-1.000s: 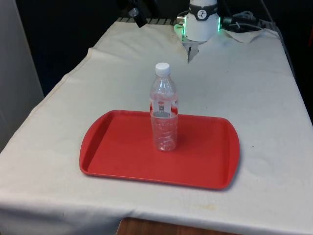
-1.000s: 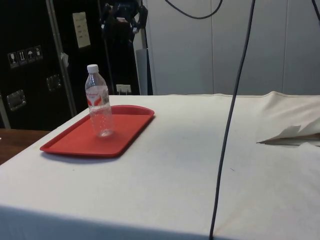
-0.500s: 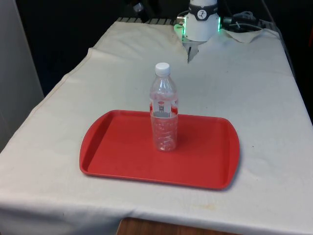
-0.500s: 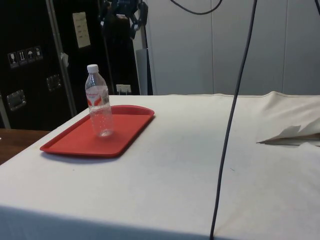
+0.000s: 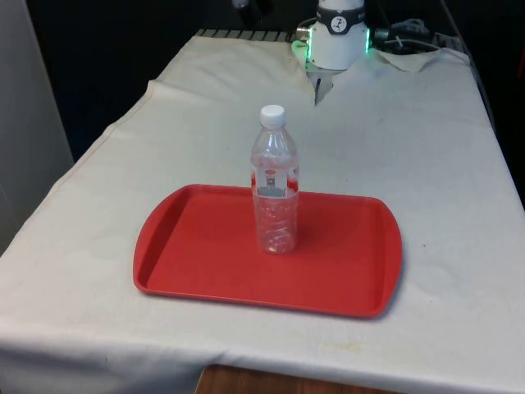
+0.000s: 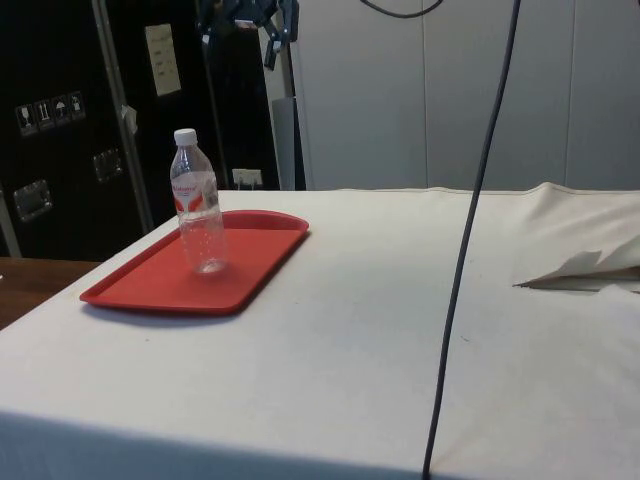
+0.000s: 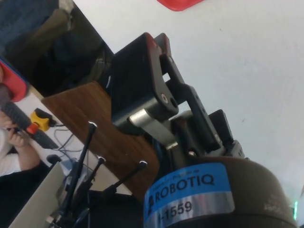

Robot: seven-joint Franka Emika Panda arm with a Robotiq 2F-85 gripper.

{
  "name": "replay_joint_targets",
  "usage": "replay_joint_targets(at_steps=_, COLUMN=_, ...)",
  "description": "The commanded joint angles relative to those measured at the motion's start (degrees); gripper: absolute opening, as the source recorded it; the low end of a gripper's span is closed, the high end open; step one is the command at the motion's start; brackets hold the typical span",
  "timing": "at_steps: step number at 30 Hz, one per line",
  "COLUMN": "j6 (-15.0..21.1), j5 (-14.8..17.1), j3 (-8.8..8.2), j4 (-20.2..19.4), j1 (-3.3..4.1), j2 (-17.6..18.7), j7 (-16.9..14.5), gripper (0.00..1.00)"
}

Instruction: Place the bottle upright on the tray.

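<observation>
The clear bottle [image 5: 276,190] with its white cap stands upright near the middle of the red tray [image 5: 197,254] on the white cloth [image 5: 410,148]. The gripper [image 6: 245,15] hangs high above the tray's far side, well apart from the bottle; it is open. It holds nothing.
</observation>
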Motion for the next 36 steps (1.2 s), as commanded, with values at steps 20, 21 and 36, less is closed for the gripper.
replay_joint_targets(at_steps=20, j6=1.2, j5=-7.4, j3=1.95, j4=-2.7, j1=0.52, j2=-5.0, j7=0.0, gripper=1.0)
replay_joint_targets(at_steps=21, j6=1.2, j5=-7.8, j3=2.06, j4=-2.9, j1=0.52, j2=-5.3, j7=0.0, gripper=1.0)
replay_joint_targets(at_steps=36, j6=1.3, j5=-11.9, j3=3.78, j4=-5.8, j1=0.46, j2=-9.5, j7=0.2, gripper=1.0)
